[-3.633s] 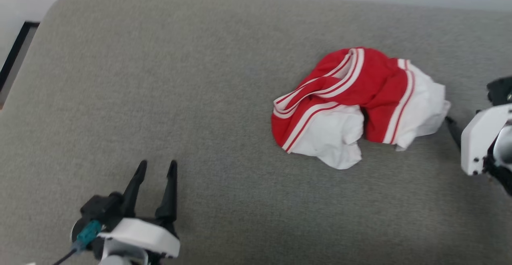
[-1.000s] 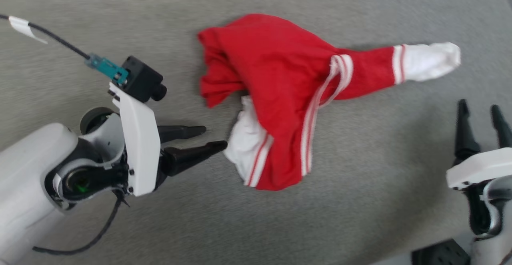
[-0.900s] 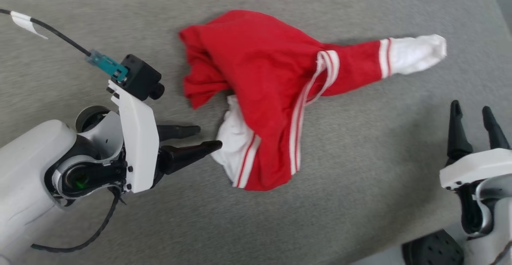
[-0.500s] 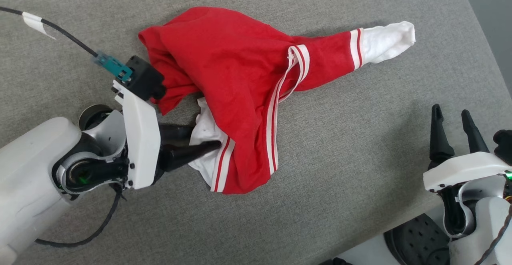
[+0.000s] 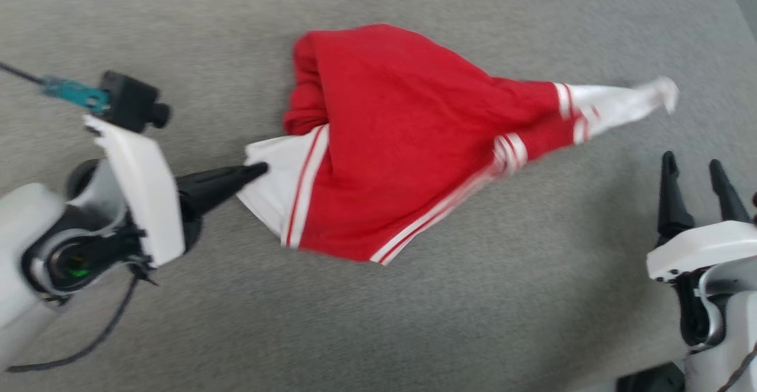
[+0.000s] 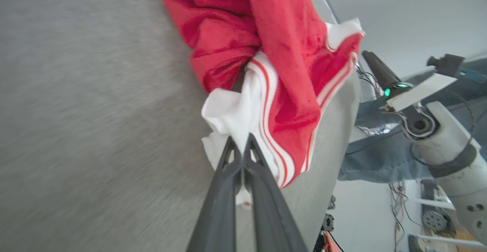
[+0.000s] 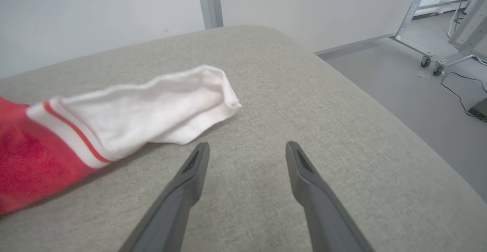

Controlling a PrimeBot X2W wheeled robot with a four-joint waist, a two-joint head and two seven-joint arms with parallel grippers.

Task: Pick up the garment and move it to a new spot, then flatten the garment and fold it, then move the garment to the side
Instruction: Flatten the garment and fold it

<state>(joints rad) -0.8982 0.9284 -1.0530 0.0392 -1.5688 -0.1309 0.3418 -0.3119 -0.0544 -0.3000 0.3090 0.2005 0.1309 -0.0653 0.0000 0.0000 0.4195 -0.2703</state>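
The garment [image 5: 408,149] is lying stretched across the middle of a grey upholstered surface [image 5: 414,321]. Its red body is bunching into folds at the far side. One white end panel [image 5: 269,185] is pointing toward the robot's left, and the other white end panel [image 5: 621,99] is trailing off toward the right (that tip is blurred in the head view). White-and-red striped trim [image 5: 301,185] is running beside the left panel, and another band is crossing the lower red edge.

The left gripper [image 5: 257,170] is pinching the corner of the left white panel, with its two dark fingers pressed together on the cloth. In the left wrist view the same gripper [image 6: 239,145] is showing white fabric squeezed between its closed tips, and the garment [image 6: 289,54] is rising beyond them. Whether the held corner is clear of the surface I cannot tell.

The right gripper [image 5: 692,162] is waiting near the right white panel, apart from it. Its fingers are spread wide and holding nothing. In the right wrist view this gripper [image 7: 247,145] is hovering over bare cushion, just short of the white end of the garment [image 7: 159,103].

A black cable [image 5: 77,344] is looping below the left wrist.
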